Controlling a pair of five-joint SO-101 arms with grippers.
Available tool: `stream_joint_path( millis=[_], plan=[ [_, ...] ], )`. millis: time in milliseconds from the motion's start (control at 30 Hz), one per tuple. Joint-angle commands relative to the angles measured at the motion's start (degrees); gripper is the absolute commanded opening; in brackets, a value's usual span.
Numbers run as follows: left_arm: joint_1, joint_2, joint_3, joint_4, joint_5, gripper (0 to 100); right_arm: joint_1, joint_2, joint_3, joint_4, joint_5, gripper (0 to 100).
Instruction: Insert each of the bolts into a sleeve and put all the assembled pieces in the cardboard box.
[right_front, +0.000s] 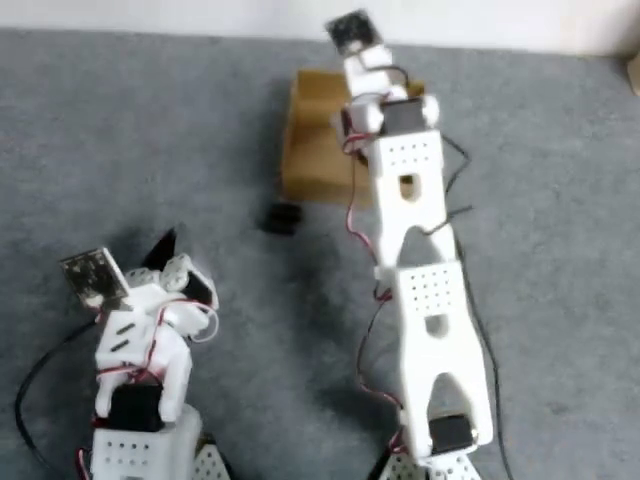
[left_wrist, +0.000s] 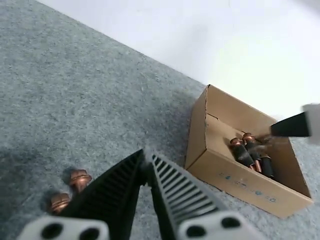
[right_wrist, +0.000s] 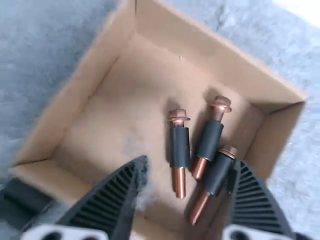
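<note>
Left tool (left_wrist: 148, 159), jaws together, rests beside two copper bolts (left_wrist: 80, 178): likely light, stiff, slick; best pinched under the head.

Your white left arm (right_front: 140, 370) sits folded back, its black ribbed left pincer (left_wrist: 147, 167) closed tip to tip. Your white right arm (right_front: 420, 240) stretches forward, right pincer (right_wrist: 189, 167) spread wide.

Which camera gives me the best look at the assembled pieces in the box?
The right wrist view: it looks straight down into the cardboard box, with three assembled pieces lying on its floor. The left wrist view shows them farther off, partly behind the box wall. In the high view an arm covers the box's inside.
</note>
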Motion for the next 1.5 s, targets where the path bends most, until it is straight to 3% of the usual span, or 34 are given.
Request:
stream_joint_path(
  millis=[0,167,400,500,667,1000,1300,1467],
  plan=[
    [-0.31,-0.22,-2.15,-0.88,-0.53,2,-1.8,-9.36,-7.96,5.32,0.44,23.5],
    [-0.57,-0.13,-7.43,7.74,-0.7,2,-3.82,-20.62,-7.96,10.15,0.44,23.5],
    [-1.89,-0.04,-17.27,20.4,-6.95,2,-8.48,-35.21,-7.34,10.24,0.44,23.5],
    [-3.65,-0.04,-22.02,26.02,-10.81,2,-11.82,-40.92,-0.75,10.24,0.44,23.5],
    [-8.48,5.76,-32.48,35.34,-16.97,2,-17.98,-53.93,21.49,10.24,0.44,23.5],
    [-12.18,47.87,-50.07,38.95,-14.77,1,-29.93,-83.47,70.73,6.81,-4.57,23.5],
    [-14.99,60.0,-50.33,36.13,-13.98,1,-30.64,-101.23,126.02,-24.04,0.53,23.5],
    [-11.12,61.49,-44.7,29.45,-11.96,1,-30.64,-102.37,141.05,-36.7,0.7,23.5]
  ],
)
